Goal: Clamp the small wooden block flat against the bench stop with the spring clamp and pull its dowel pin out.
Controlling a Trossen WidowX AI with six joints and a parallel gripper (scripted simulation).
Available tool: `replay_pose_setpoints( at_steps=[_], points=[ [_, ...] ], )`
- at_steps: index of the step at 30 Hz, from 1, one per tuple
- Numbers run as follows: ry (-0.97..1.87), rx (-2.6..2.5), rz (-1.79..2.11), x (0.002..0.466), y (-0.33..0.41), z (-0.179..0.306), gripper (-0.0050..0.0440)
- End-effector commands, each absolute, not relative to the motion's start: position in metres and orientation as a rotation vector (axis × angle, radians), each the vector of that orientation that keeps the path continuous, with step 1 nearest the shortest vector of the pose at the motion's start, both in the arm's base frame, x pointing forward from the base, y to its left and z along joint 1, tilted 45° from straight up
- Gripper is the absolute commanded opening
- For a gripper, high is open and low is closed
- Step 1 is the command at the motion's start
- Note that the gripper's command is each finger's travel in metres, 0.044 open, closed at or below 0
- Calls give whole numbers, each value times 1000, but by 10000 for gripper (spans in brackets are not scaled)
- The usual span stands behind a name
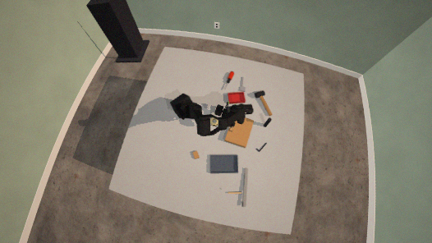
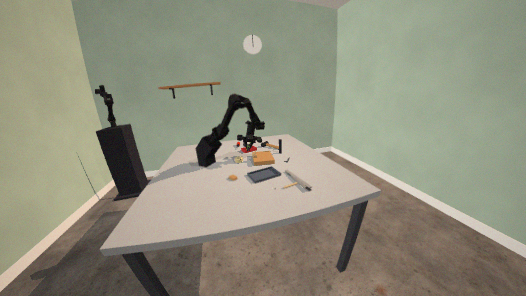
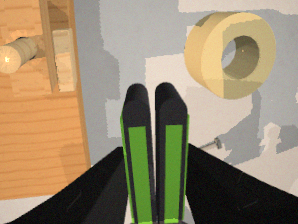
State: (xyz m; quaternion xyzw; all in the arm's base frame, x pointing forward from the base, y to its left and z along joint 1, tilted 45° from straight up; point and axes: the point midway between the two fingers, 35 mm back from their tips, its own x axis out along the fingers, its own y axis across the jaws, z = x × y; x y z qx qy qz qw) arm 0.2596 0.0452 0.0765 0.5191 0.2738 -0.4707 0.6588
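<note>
Nearest in the wrist view, the gripper (image 3: 154, 90) is seen with its green-padded fingers drawn almost together and nothing visible between them. It is judged to be empty, but this cannot be confirmed.

Just beyond, a small screw (image 3: 213, 141) lies on the table (image 1: 164, 135), and past it a roll of masking tape (image 3: 229, 52) rests with its hole facing up.

Further left, the wooden board (image 3: 33, 136) carries the small wooden block (image 3: 59, 59) against what is taken for the bench stop (image 3: 53, 10). The two are hard to separate.

The dowel pin (image 3: 16, 56) is still seated in the block. Its long axis is judged to be upright and pointing away from the board; the lean to the left is put down to the viewing angle. The block's longer side runs along the board's edge.

The block is judged to be light, stiff and prone to sliding or lifting if the pin is pulled while it is unclamped. The pin is expected to be rigid, smooth and slim. It would best be taken across its exposed shaft near the top and drawn straight along its axis.
</note>
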Motion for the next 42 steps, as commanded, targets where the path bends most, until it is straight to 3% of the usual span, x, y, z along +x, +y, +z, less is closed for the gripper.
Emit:
replay_pose_setpoints(
  at_steps=[1, 42],
  points=[
    [621, 1185, -1061, 261, 42, 80, 0],
    [606, 1212, -1044, 266, 13, 102, 0]
  ],
)
